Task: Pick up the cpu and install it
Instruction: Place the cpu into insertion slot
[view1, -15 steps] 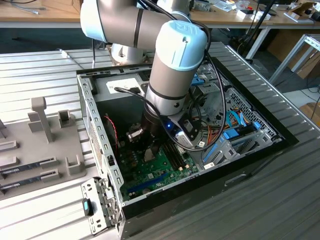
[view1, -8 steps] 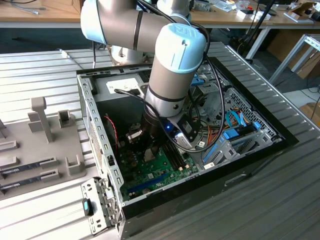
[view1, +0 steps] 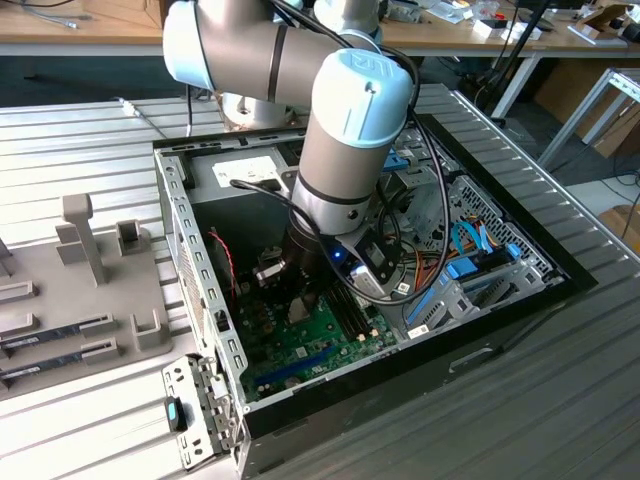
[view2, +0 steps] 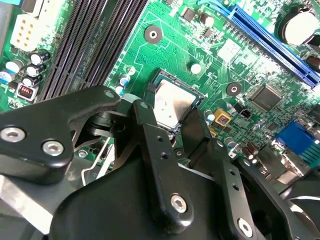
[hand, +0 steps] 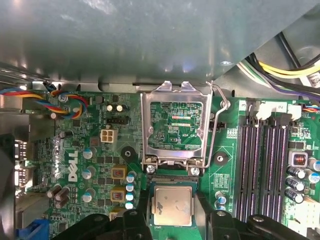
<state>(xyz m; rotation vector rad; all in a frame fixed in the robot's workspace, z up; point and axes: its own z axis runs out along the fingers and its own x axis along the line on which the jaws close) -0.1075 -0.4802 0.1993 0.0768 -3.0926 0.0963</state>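
Over the green motherboard (hand: 226, 150) — matte black fingers (view2: 150, 140) clasp the cpu (hand: 172, 204); square, silver-topped.

Silver-grey cpu (hand: 172, 206) with thin green edge, black gripper (hand: 175, 216), green board (hand: 227, 167) with fine pale lines, long blue slot (view2: 270, 37), grey arm (view1: 350, 140) with light blue caps, grey striped table (view1: 560, 400)

This is a robotics lab. An open computer case (view1: 190, 260) lies on a ribbed metal surface (view1: 560, 400). A robot arm (view1: 350, 140) reaches into the case, its tool (hand: 172, 212) clasping a cpu (hand: 172, 200) over the motherboard (hand: 225, 145) inside. Just beside the case, on the exterior view's left, sits a grey parts fixture (view1: 40, 290). Beyond the case stand desks (view1: 430, 40) strewn with what may be cables and small gear.
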